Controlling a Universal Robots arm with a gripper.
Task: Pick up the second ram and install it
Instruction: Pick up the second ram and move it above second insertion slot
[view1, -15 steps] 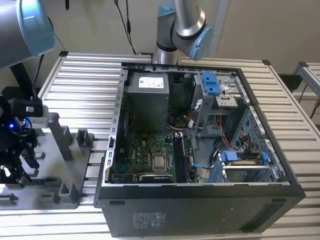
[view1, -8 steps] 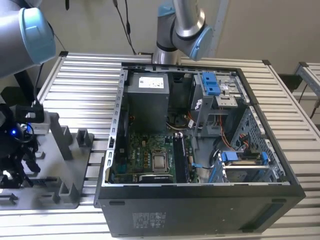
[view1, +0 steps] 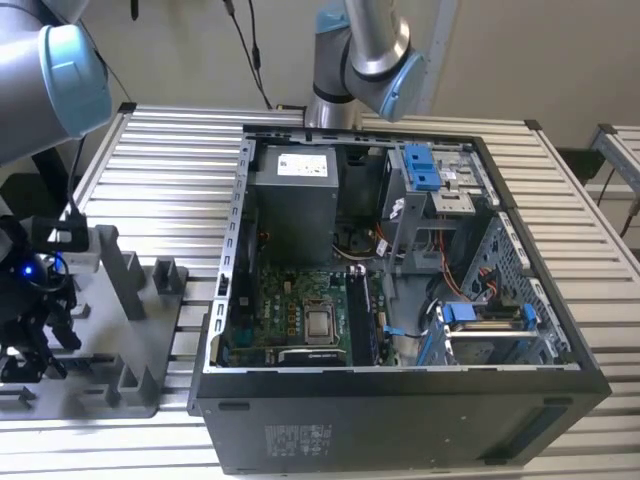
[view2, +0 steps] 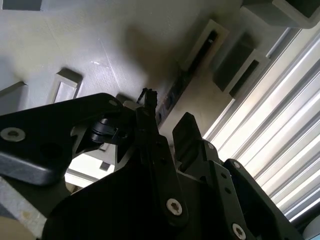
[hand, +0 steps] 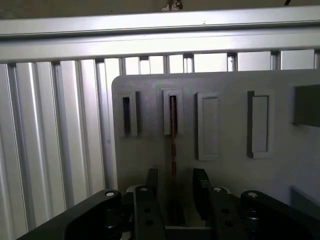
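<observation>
The step in hand looks like the pick-up: the tool (hand: 175, 175) hangs over the grey slotted holder (hand: 140, 165) with its two fingers (hand: 151, 181) spread apart, one to each side of the second ram (hand: 173, 130), and gripping nothing. The ram stands on edge in one of the holder's narrow slots, seen edge-on as a thin dark line in the first wrist view. It has not yet been lifted, and a gap shows between it and each finger. In the second wrist view the tool (view2: 167, 112) sits low over the holder, just beside the same dark stick (view2: 181, 80) in its slot. By the look of it, a clean grasp calls for the fingers to stay centred on the thin board and to meet its flat faces squarely. Any lift would have to run straight along the slot, so that the board does not bind. In the exterior view the tool (view1: 30, 320) is over the far side of the holder (view1: 150, 340) from the open computer case (view1: 400, 420), which lies just beside the holder on the exterior view's right, its motherboard (view1: 290, 320) exposed. Holder and case both rest on a ribbed aluminium table (view1: 150, 170). Behind the holder a plain pale wall closes the room, with dark cables (view1: 250, 50) hanging down.
</observation>
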